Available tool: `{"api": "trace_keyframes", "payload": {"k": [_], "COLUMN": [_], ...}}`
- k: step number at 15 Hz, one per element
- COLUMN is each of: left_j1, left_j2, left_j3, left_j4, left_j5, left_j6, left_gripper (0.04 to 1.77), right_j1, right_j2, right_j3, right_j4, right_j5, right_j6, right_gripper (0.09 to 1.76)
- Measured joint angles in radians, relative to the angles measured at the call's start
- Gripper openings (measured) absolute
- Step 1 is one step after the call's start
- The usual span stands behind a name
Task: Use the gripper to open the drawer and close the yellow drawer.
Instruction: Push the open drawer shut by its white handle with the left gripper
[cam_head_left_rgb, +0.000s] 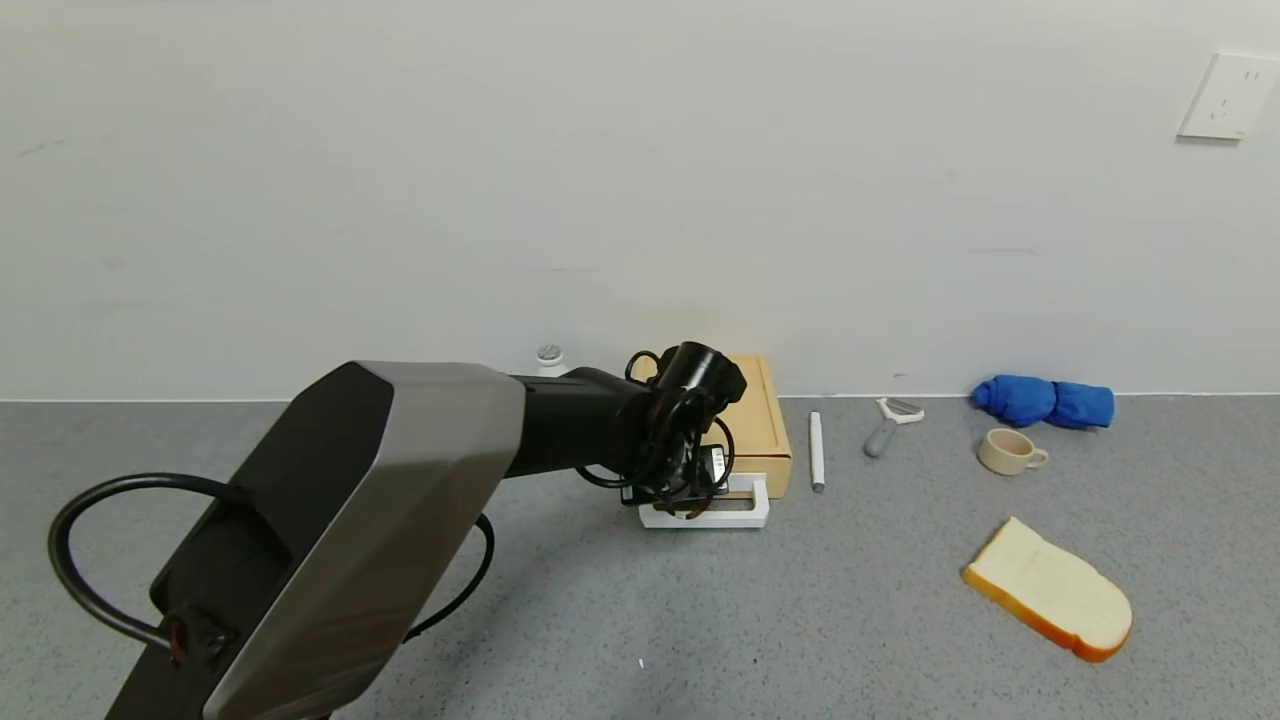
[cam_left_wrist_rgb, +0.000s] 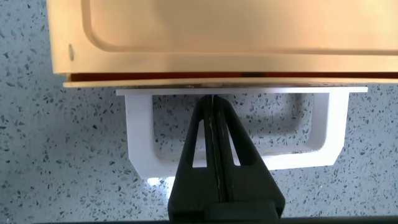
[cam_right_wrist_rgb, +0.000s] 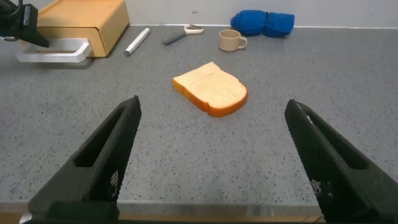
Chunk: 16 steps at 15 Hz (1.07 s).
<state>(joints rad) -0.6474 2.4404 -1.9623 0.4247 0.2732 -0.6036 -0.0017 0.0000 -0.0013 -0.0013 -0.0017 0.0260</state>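
Your left gripper (cam_left_wrist_rgb: 214, 124) is hanging inside the white loop handle (cam_left_wrist_rgb: 323, 134) of the yellow drawer (cam_head_left_rgb: 765, 420), fingers pressed together and gripping nothing. The drawer is sitting against the wall at 12 o'clock on the counter (cam_head_left_rgb: 640, 620). Judged risk: the closed fingers are hooking only loosely, so a pull may drag the whole box or slip out. The right gripper (cam_right_wrist_rgb: 211, 155) is parked open.

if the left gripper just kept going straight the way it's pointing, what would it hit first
Probably the yellow drawer: the shut left gripper sits inside the white loop handle, tips almost at the drawer front, nothing between them.
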Motion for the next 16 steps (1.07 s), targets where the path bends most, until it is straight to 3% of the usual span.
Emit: {"api": "trace_keyframes", "payload": {"k": [6, 9, 12, 16], "left_j1": [-0.023, -0.023, -0.008, 0.047], "left_j2": [-0.096, -0.202, -0.34, -0.551], "left_j3": [0.013, 0.06, 0.173, 0.437], "left_j4": [0.177, 0.197, 0.152, -0.073], "left_j5": [-0.001, -0.018, -0.129, -0.295], "left_j6": [0.0, 0.009, 0.053, 0.169], "left_gripper": [0.11, 0.11, 0.11, 0.11], "right_j1": [0.0, 0.0, 0.0, 0.0], "right_j2": [0.0, 0.0, 0.0, 0.0], "right_j3": [0.0, 0.0, 0.0, 0.0], "right_j4": [0.0, 0.0, 0.0, 0.0], "right_j5": [0.0, 0.0, 0.0, 0.0], "right_j6": [0.0, 0.0, 0.0, 0.0], "right_gripper": [1.7, 1.7, 1.7, 1.7]}}
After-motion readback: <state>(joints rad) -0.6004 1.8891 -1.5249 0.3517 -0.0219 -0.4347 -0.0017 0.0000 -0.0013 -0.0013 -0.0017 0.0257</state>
